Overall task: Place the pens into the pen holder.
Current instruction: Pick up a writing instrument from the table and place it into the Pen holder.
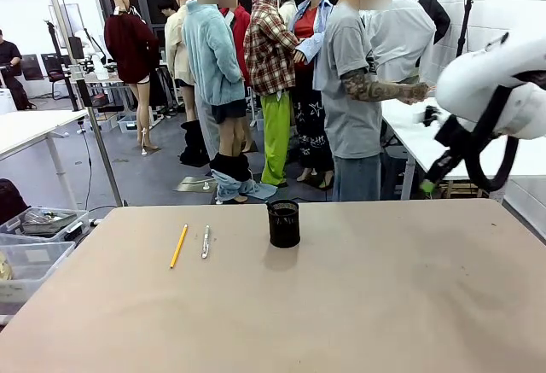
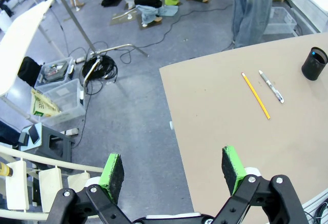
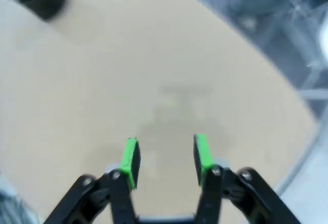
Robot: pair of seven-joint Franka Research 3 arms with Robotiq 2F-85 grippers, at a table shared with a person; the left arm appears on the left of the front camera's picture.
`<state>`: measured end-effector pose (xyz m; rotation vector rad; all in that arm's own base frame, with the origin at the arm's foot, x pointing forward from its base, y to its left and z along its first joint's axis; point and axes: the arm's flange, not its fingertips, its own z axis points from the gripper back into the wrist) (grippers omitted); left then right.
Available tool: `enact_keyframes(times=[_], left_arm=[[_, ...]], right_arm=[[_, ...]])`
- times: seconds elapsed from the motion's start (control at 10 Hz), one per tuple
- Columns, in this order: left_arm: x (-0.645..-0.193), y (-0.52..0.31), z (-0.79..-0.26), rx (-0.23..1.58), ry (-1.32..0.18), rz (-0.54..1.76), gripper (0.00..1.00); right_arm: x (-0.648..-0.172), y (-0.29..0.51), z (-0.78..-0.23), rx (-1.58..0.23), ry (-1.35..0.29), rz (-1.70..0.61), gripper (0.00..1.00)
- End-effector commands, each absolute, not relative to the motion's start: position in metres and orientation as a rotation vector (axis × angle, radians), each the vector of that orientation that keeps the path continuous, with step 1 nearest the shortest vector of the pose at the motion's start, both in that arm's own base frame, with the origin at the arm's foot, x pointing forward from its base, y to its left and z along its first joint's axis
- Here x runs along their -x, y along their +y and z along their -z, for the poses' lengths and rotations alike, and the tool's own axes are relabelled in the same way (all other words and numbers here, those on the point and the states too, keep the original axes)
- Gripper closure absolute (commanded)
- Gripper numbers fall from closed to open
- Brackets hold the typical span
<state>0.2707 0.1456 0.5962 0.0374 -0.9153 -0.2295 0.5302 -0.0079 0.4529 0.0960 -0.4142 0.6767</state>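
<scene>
A tan table stands in a busy workshop, with people beyond its far edge. The left arm's jaws are wide apart and empty, their green pads hanging high over the table's left edge, partly above the grey floor. The right arm's jaws are part-way apart with nothing between them, above bare table on the right; that view is blurred.

Outward from there, the yellow pencil and the silver pen lie flat side by side on the far left of the table, near each other but not touching. The pen holder stands upright to their right, near the middle, well apart from both sets of jaws. A pen's end shows at its rim.

By this layout the task looks to be under way, with one pen already in the holder. Neither pen on the table is grasped or lifted, and both have yet to be picked up and dropped into the holder.
</scene>
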Motion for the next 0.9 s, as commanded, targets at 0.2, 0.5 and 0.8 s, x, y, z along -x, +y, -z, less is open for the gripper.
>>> enact_keyframes(times=[0.2, 0.5, 0.8], left_arm=[[-0.273, 0.145, -0.597, -0.038, -0.923, 0.215, 0.00], [-0.273, 0.145, -0.597, -0.038, -0.923, 0.215, 0.00], [-0.282, 0.121, -0.599, -0.004, -0.879, 0.294, 0.00]], right_arm=[[-0.527, -0.049, -0.476, 0.066, -0.113, -0.255, 0.46], [-0.523, -0.061, -0.464, 0.133, -0.037, -0.185, 0.46], [-0.516, -0.066, -0.468, 0.111, -0.055, -0.207, 0.46]])
